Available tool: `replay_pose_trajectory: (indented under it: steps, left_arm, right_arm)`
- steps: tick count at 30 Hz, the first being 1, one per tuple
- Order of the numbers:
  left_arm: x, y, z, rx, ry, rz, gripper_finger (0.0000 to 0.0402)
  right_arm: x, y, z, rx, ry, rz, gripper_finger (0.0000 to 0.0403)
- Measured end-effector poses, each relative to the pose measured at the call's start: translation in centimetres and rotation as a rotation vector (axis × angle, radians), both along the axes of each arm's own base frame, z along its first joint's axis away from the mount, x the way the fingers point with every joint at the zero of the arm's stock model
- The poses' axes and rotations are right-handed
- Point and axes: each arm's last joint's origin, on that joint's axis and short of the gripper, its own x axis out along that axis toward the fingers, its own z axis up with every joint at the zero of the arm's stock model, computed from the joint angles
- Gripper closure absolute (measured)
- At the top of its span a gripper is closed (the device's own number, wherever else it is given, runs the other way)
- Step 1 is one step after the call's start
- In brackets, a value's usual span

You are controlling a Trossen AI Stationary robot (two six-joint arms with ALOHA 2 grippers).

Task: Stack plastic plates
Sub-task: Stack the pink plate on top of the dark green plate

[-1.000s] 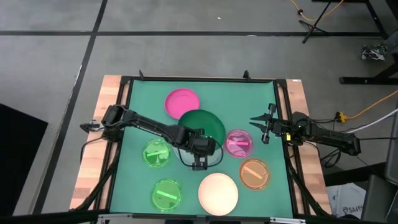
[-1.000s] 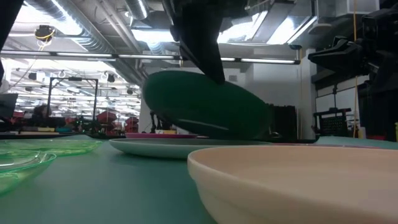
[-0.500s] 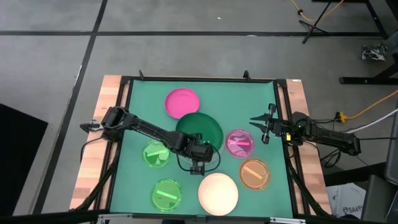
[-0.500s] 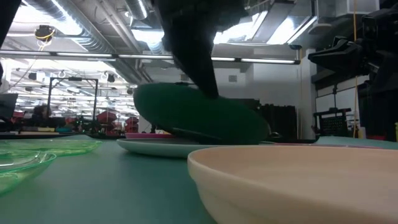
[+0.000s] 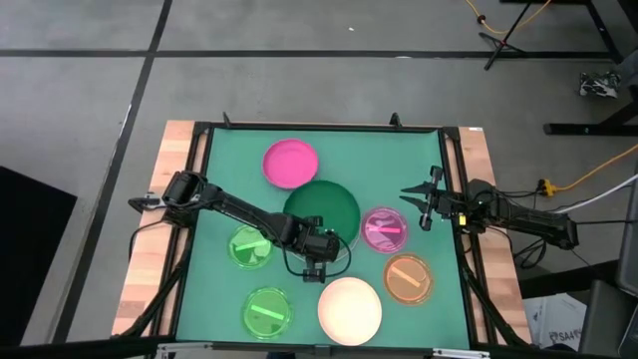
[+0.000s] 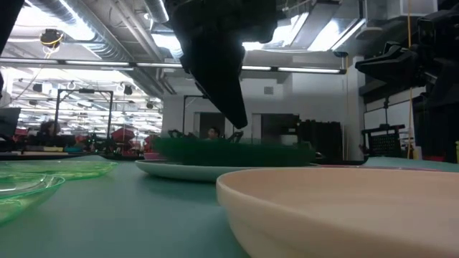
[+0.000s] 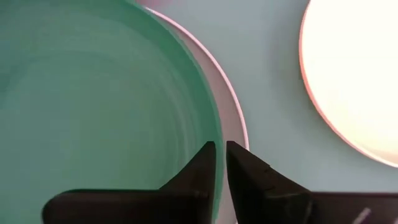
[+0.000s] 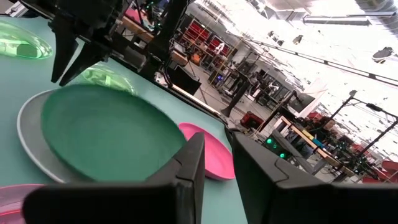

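The dark green plate [image 5: 322, 211] hides almost all of the pale plate [image 6: 168, 170] beneath it; only a thin rim shows. The cream plate [image 6: 344, 208] is cut off by the low view's edge.

No words, labels, brand names, numbers or signs can be read anywhere in these views (not on the plates, the arms, the table, or in the room behind), except some partly legible letters on a white box or bag in the high view's bottom-right corner.
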Motion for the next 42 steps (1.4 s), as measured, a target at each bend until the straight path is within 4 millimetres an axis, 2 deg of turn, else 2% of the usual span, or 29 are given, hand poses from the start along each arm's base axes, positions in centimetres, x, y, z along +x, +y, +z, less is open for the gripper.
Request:
replay_pose_trajectory:
  steps: [8,12,14,21,25,28,31,36,39,42]
  left_arm:
    - [0.0,0.0,0.0,-0.011,0.001,-0.004,0.0329]
    - [-0.2,-0.1,0.8,-0.038,-0.018,-0.026,0.0324]
    - [-0.5,-0.1,1.9,-0.038,-0.044,-0.046,0.0324]
    - [-2.8,-0.3,7.6,-0.001,-0.178,-0.166,0.0327]
    - [-5.4,0.1,10.8,0.068,-0.205,-0.176,0.0327]
    - [-7.6,0.5,12.1,0.139,-0.197,-0.159,0.0327]
    - [-10.3,0.8,12.2,0.179,-0.224,-0.137,0.0327]
    - [-14.6,1.9,10.8,0.125,-0.309,-0.075,0.0327]
    - [-16.7,2.7,9.6,0.087,-0.378,-0.043,0.0327]
    - [-18.4,3.4,8.4,0.064,-0.453,-0.032,0.0327]
  right_arm:
    - [0.0,0.0,0.0,0.0,0.0,0.0,0.0327]
    - [0.0,0.0,0.0,0.031,-0.003,0.002,0.0327]
    - [0.0,0.0,0.0,0.063,-0.008,0.004,0.0326]
    - [0.0,-0.1,0.2,0.183,-0.041,-0.015,0.0326]
    - [-0.1,-0.1,0.5,0.235,-0.077,-0.019,0.0326]
    - [-0.1,-0.2,0.8,0.293,-0.119,-0.037,0.032]
    - [-0.1,-0.3,0.8,0.338,-0.13,-0.086,0.0299]
    - [-0.2,-0.6,0.8,0.389,-0.153,-0.162,0.0254]
    - [-0.2,-0.6,0.8,0.448,-0.169,-0.153,0.0234]
    - [-0.2,-0.4,1.5,0.524,-0.231,-0.068,0.0227]
